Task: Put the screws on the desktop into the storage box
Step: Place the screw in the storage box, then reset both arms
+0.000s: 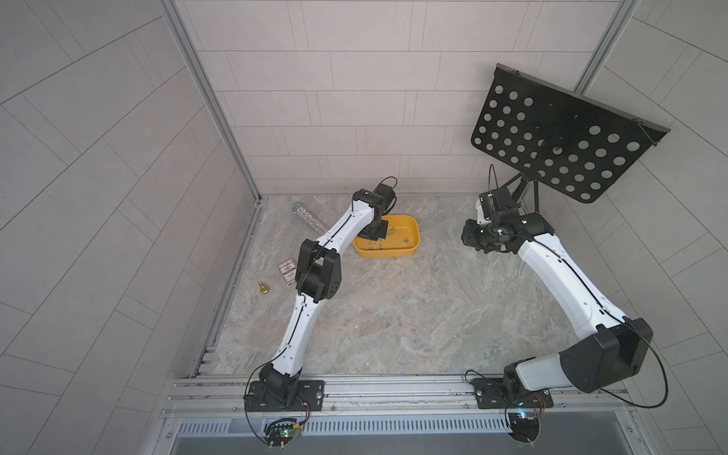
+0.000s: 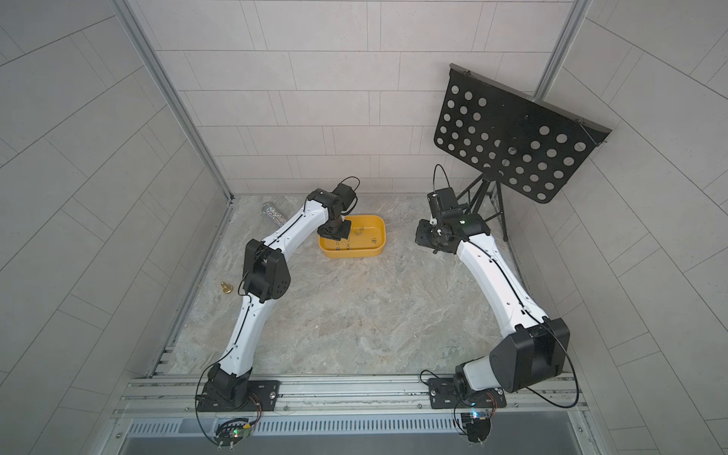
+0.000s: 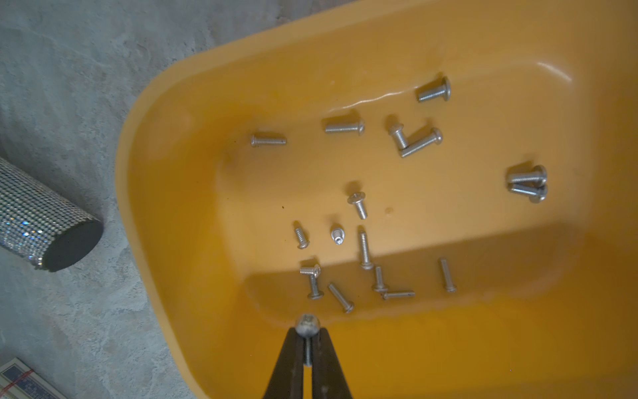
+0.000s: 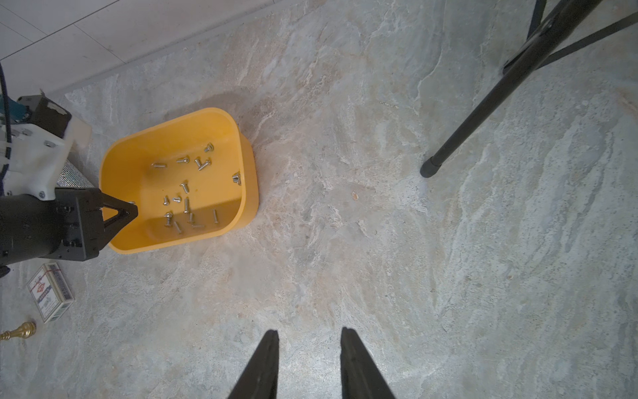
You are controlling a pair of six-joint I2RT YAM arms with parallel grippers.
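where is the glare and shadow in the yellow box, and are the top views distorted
Left wrist view: a white glare streak on the storage box floor, and a hard-edged shadow over some screws. Right wrist view: the same shadow band shows. In both top views, wall tile lines bow toward the edges.

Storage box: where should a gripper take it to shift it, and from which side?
Probably the storage box by its short end wall nearest the right gripper, from above, one finger inside: that wall is thin and upright, and the left gripper, shut on a screw, hangs over the opposite end.
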